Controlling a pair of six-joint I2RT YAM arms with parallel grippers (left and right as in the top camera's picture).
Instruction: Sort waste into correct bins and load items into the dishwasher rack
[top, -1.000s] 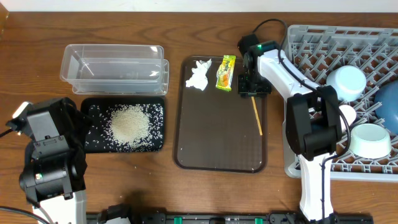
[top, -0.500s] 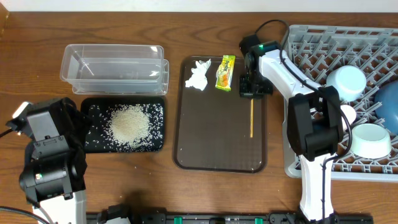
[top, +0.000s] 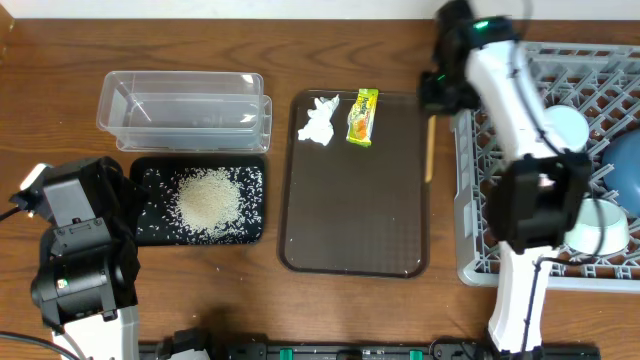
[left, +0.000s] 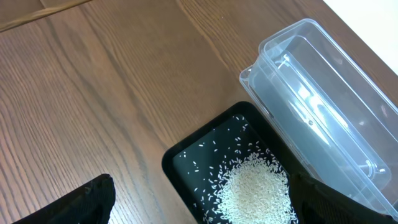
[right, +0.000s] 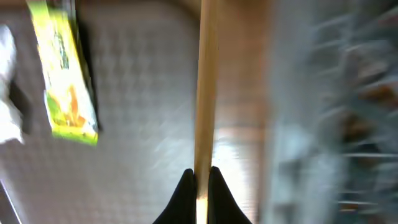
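Overhead: a wooden table (top: 60, 80) is shown, the right arm stretched above the left rim of the dishwasher rack (top: 600, 60).

Left wrist: the left gripper (left: 208, 202) is held wide, empty, facing rice grains (left: 252, 190) in the black tray (left: 180, 155).

Right wrist: a wooden stick (right: 205, 93) is pinched by the right gripper (right: 199, 180); print on the snack wrapper (right: 62, 81) is blurred.

— What colour is the stick (right: 205, 93) between the right fingers (right: 185, 196)?
— Pale tan wood. The fingers are black.
— And up to their left?
— The snack wrapper (right: 62, 74) is yellow-green with orange patches. It lies on the brown serving tray (right: 143, 93), which is finely dimpled. Beyond it is a white tissue (top: 320, 120).
— To their right?
— The rack (top: 610, 75), a grey lattice.
— Far left of them?
— White rice (top: 208, 198) speckles a black tray (top: 148, 232), beside a clear tub (top: 110, 110) on the brown wood-grain tabletop (top: 60, 90).
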